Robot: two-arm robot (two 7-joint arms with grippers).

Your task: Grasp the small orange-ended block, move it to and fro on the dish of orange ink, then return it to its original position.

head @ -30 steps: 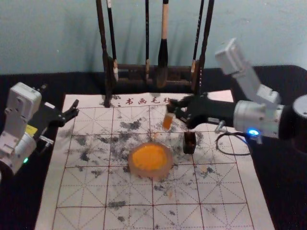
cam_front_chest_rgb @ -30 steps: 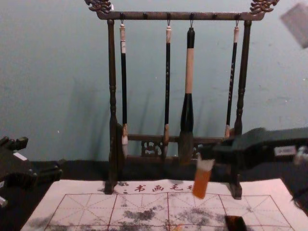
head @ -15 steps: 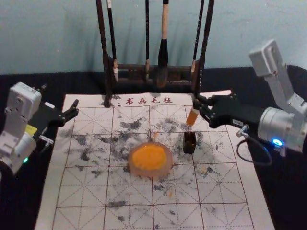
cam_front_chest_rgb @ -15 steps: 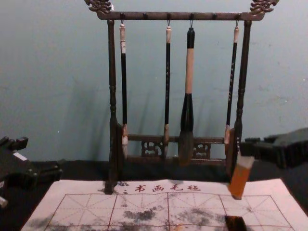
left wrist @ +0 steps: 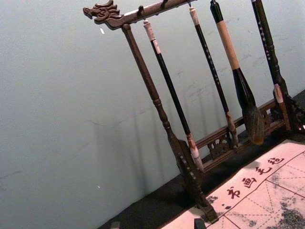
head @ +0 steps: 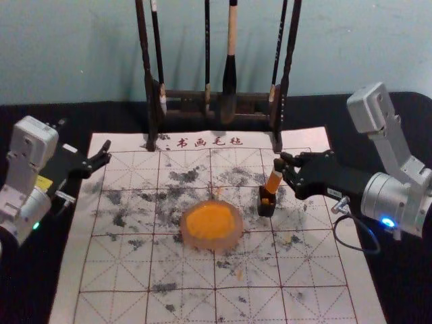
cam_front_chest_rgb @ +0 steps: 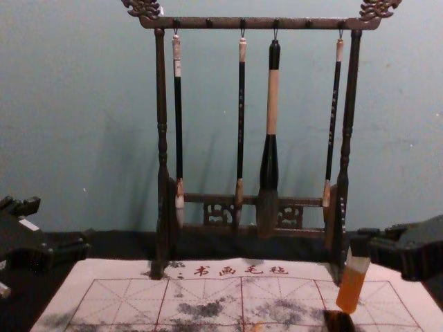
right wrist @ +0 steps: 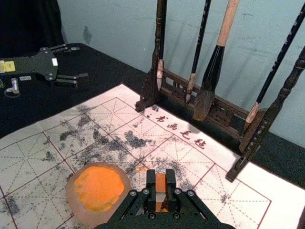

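The right gripper (head: 283, 172) pinches the tilted, orange-ended block (head: 273, 181) at the mouth of a small dark box (head: 266, 210), near the dish (head: 235, 237) of orange ink (head: 210, 221); how deep the block's lower end sits is hard to judge. The left gripper (head: 105, 154) idles, fingers spread, by the mat's (head: 125, 145) far left corner.

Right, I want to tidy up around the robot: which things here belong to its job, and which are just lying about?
In the job:
- orange-ended block, held in right gripper
- dark box below it, probably its home
- ink dish

Just there:
- brush rack
- hanging brushes
- gridded sheet
- left gripper, parked at the left
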